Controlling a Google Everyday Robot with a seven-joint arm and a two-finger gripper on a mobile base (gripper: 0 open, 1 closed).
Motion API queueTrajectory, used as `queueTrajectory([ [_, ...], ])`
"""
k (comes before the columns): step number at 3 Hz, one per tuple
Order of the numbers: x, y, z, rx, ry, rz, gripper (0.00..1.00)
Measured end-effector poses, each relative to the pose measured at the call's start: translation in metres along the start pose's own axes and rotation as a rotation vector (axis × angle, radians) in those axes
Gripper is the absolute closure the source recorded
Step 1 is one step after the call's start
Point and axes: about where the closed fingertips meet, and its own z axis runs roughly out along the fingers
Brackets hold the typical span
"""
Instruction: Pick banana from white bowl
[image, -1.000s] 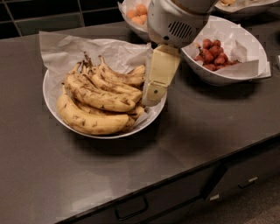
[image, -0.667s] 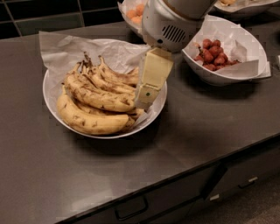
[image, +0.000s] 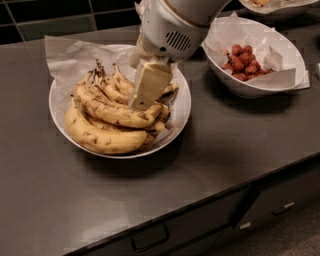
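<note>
One short slide leftward since a second ago: gripper (image: 142, 102) off the right rim of the white bowl (image: 181, 107), now tip-down near picture centre, touching or just above the streaked banana (image: 107, 111) atop the pile. Cannot tell how far open; nothing lifted. Seemingly lined up for the grasp, not yet made.
</note>
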Motion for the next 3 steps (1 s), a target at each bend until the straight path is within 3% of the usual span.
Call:
queueTrajectory([
  [1,-0.015,0.004,0.008,-0.034,-0.024,-0.039,0.46],
  [3,-0.032,0.020,0.026,-0.102,-0.056,-0.064,0.45],
])
